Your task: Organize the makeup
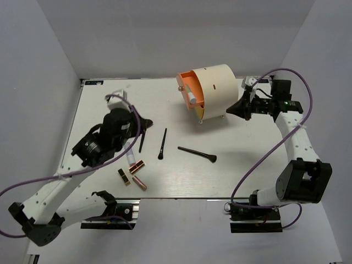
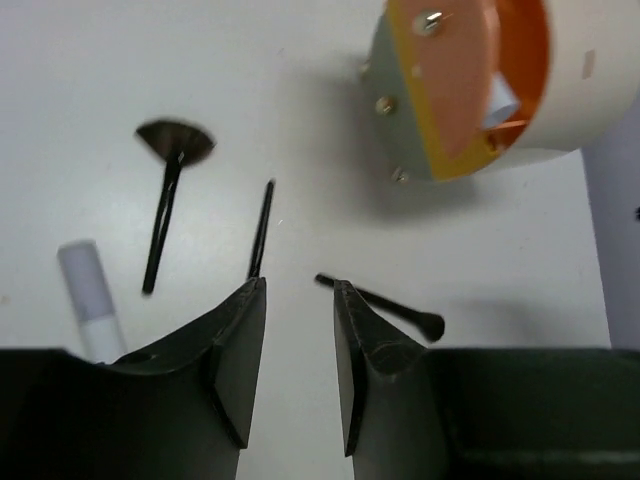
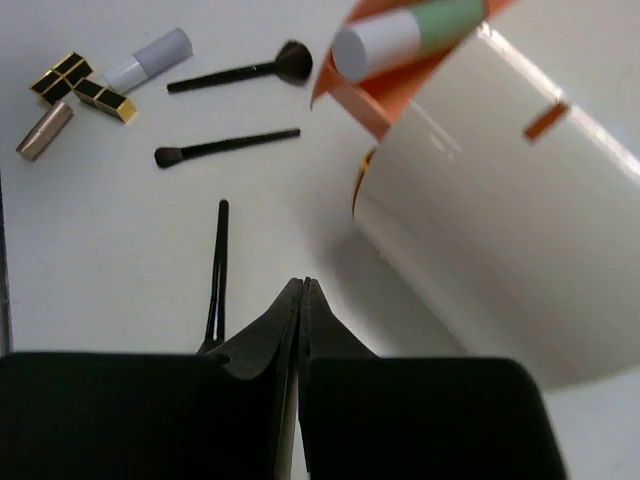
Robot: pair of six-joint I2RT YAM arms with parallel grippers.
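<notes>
Most of the makeup lies loose on the table (image 1: 247,165), left of the round organizer (image 1: 217,82): three brushes (image 1: 197,153), three lipsticks (image 1: 137,165), a pale tube (image 1: 132,157). One white tube (image 1: 191,98) sits in the organizer's orange drawer (image 1: 187,85). The left gripper (image 2: 300,285) hangs over the brushes, jaws partly apart and empty. The right gripper (image 3: 302,285), closed on nothing, is beside the organizer.

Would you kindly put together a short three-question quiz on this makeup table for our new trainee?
1. True or false: the jaws of the right end effector stand wide apart.
2. How many thin black makeup brushes lie on the white table?
3. What lies in the orange drawer of the large cream cylinder?
A. a white-and-green tube
B. a gold lipstick
C. a powder puff

Key: 1 false, they are shut together on nothing; 2 three; 3 A.
</notes>
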